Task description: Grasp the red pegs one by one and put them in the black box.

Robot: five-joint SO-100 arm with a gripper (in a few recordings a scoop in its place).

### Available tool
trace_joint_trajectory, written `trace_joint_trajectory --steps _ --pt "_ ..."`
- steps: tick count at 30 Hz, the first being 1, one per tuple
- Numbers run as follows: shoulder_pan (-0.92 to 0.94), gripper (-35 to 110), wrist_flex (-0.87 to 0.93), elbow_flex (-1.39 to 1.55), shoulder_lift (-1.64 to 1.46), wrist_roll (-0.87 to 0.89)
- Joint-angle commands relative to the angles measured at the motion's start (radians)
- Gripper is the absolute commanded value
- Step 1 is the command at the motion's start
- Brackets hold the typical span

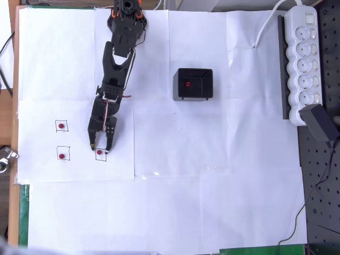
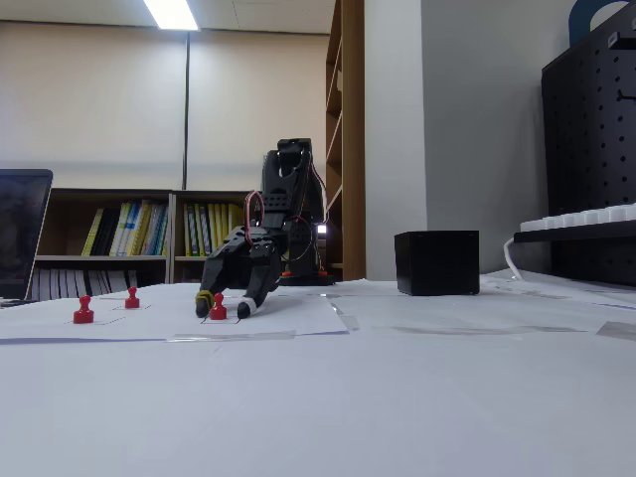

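Three red pegs stand on the white paper in drawn squares: one, one and one. A further peg lies inside the black box. My gripper is open and lowered to the paper, its fingertips on either side of the third peg. In the fixed view the gripper straddles that peg, with the two other pegs to its left and the black box far to the right.
A white power strip and a black adapter lie along the right edge. A black pegboard covers the lower right. Open white paper lies between the gripper and the box.
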State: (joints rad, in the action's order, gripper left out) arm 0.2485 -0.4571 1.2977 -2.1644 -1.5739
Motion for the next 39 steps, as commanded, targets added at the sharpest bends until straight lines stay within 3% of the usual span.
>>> trace_joint_trajectory --steps 1,24,30,33,39 --pt "0.0 15 -0.041 0.084 -0.011 -0.003" --pt "-0.018 5 -0.011 0.104 -0.026 0.002" --pt "-0.018 0 0.109 0.109 0.017 0.005" --pt "-0.029 0 0.331 0.123 0.117 0.008" --pt "-0.126 0 1.471 0.532 0.347 -0.095"
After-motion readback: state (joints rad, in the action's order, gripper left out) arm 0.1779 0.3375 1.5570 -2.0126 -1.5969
